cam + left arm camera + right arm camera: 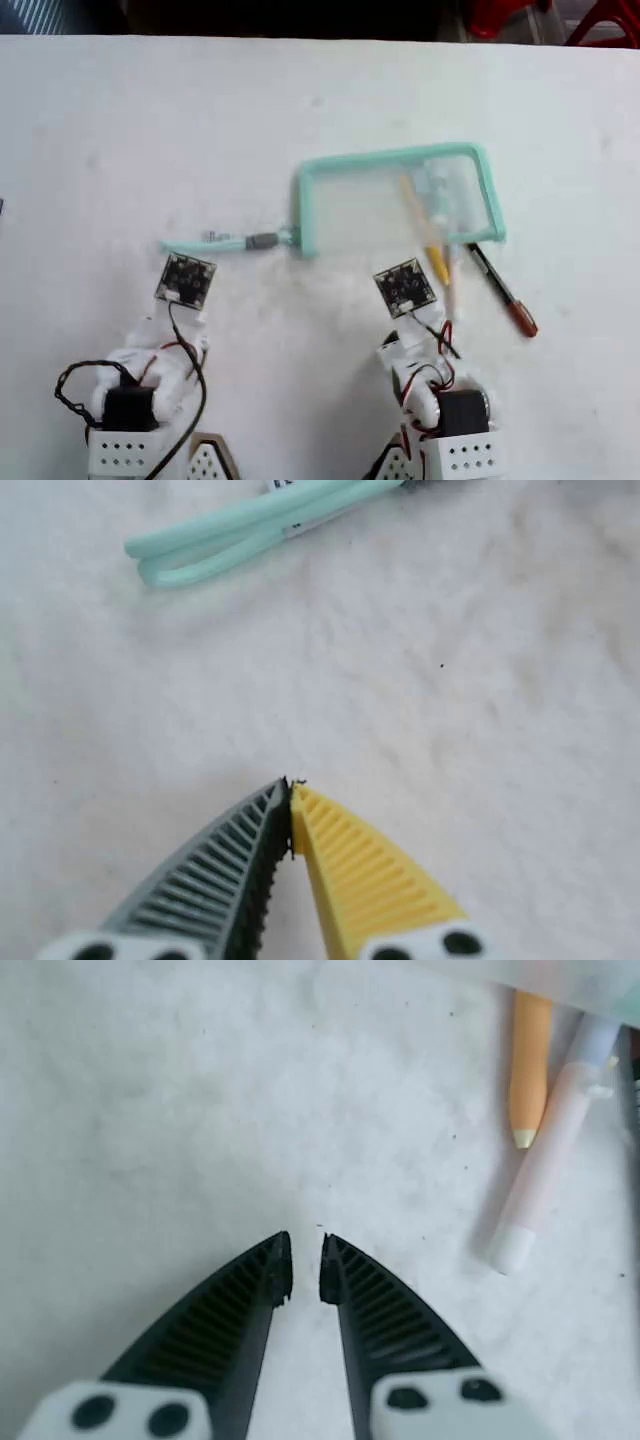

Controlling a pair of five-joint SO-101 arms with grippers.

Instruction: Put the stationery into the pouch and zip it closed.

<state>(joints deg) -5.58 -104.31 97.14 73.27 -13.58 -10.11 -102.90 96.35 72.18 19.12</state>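
Just one pouch point(304, 215) and three writing tools point(503, 293); left gripper point(290, 786) together, right gripper point(305, 1252) barely apart.

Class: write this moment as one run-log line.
left gripper shut, empty, near strap | right gripper slightly open, empty | pencil and pale pen protrude from pouch | dark pen outside
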